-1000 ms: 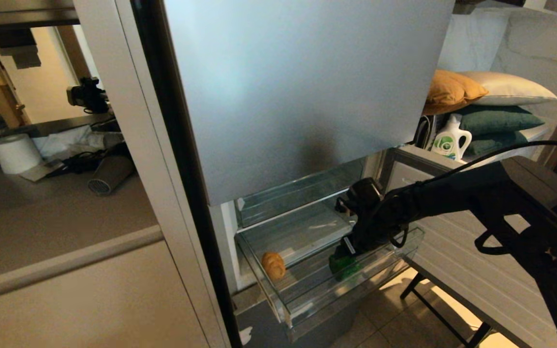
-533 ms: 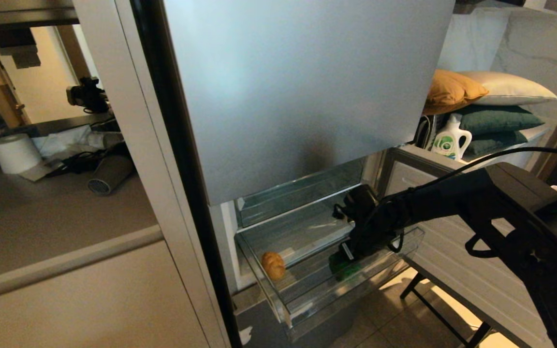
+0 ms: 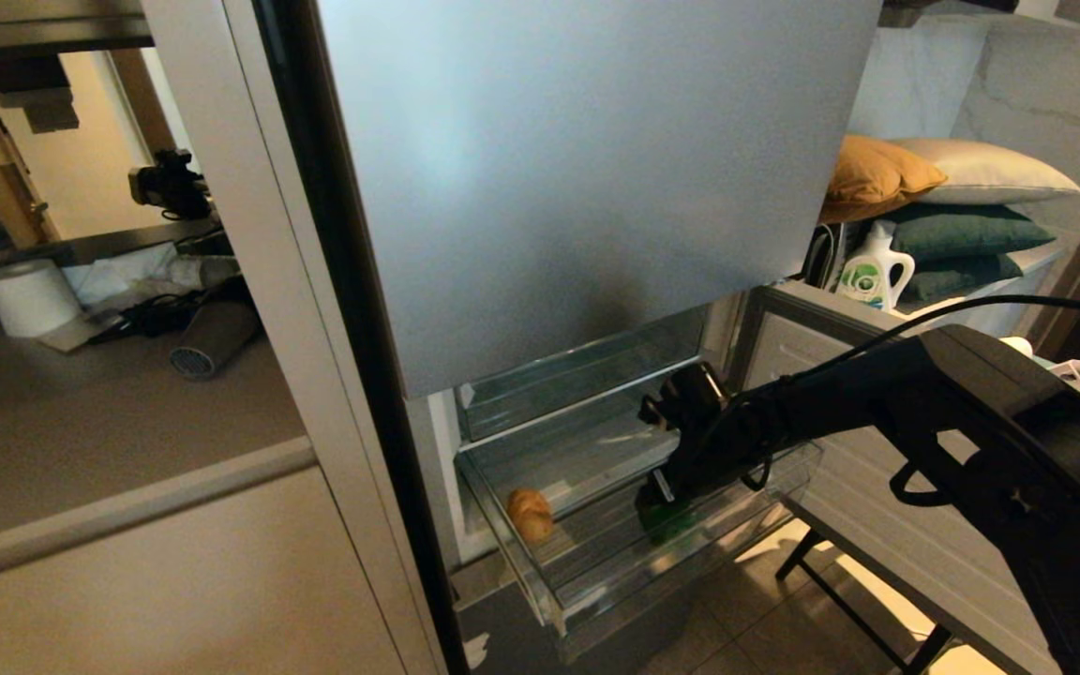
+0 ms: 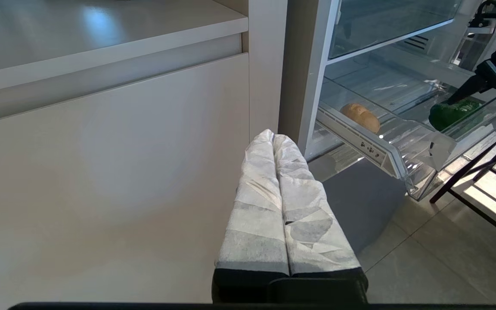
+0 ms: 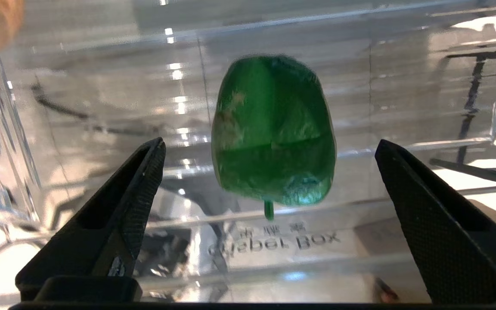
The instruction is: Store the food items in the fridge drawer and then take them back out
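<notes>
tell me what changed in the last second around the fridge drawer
The right gripper has pushed slightly further into the fridge drawer, covering more of the bell pepper. Its fingers stay wide open either side of the pepper, nothing gripped. The bread roll and the parked left gripper haven't moved.
</notes>
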